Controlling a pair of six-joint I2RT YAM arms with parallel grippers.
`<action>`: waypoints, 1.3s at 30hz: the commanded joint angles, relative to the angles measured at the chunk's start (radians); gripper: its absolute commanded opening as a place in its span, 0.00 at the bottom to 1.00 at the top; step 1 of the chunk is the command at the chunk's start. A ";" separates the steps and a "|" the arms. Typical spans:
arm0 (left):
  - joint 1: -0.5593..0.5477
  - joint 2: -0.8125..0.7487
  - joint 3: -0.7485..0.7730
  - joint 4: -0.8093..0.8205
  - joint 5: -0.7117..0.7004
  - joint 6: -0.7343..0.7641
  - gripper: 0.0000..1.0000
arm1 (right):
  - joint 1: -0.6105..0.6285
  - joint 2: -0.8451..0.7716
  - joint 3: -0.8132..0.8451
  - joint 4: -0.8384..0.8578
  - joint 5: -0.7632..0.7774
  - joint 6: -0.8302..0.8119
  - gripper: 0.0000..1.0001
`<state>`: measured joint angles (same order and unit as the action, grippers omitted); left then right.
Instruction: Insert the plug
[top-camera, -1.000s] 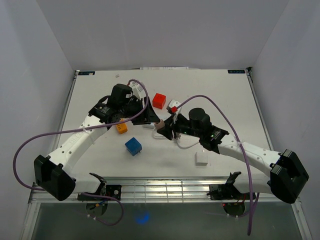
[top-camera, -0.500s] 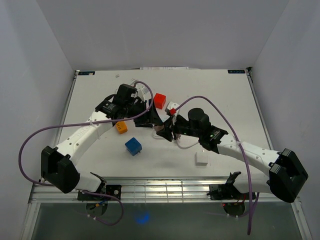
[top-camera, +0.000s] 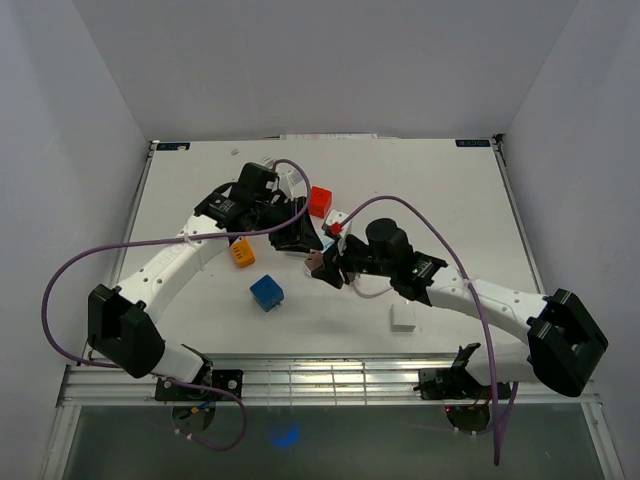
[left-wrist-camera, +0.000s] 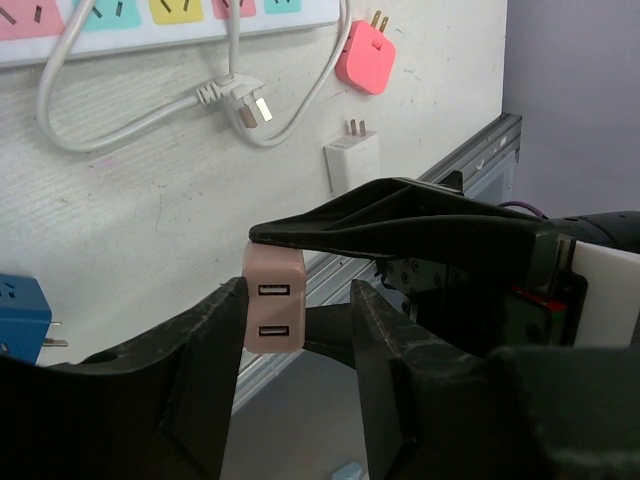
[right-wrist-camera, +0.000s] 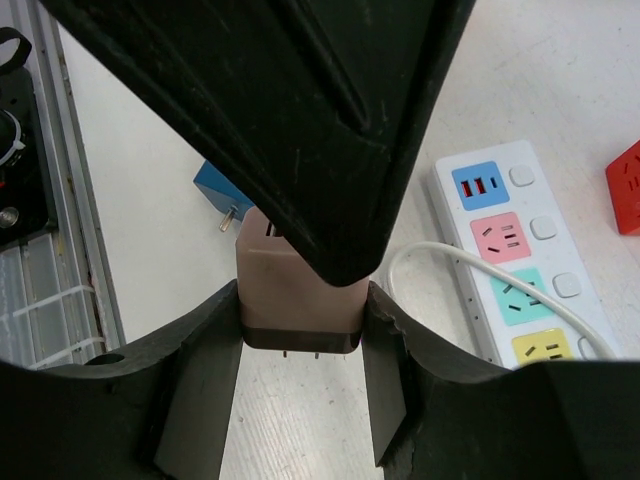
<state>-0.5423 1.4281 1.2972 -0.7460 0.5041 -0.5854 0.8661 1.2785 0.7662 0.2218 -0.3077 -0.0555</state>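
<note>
Plug (right-wrist-camera: 298, 300) above table (right-wrist-camera: 560, 80), power strip (right-wrist-camera: 510, 262) behind

Power strip (left-wrist-camera: 170, 10) cut by top edge, blue adapter (left-wrist-camera: 20, 315) cropped left

No text, brand, number or sign is legible in any view; the dark label (top-camera: 172, 146) at the far left corner of the table (top-camera: 470, 190) and the blue label (top-camera: 474, 143) at its far right corner are too small to read.

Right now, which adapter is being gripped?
The dusty-pink USB adapter, clamped in the right tool; the blue adapter, orange adapter and white adapter lie on the table.
</note>
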 joint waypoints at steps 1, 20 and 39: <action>-0.004 -0.001 0.039 -0.030 -0.001 0.022 0.52 | 0.017 0.018 0.062 -0.004 0.015 -0.027 0.23; -0.004 0.002 -0.012 -0.046 0.010 0.045 0.58 | 0.028 0.025 0.076 -0.009 0.061 -0.040 0.22; -0.004 0.018 -0.045 0.004 0.059 0.044 0.42 | 0.030 0.033 0.077 -0.007 0.039 -0.040 0.22</action>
<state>-0.5426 1.4494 1.2488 -0.7731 0.5274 -0.5465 0.8906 1.3075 0.7967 0.1745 -0.2607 -0.0830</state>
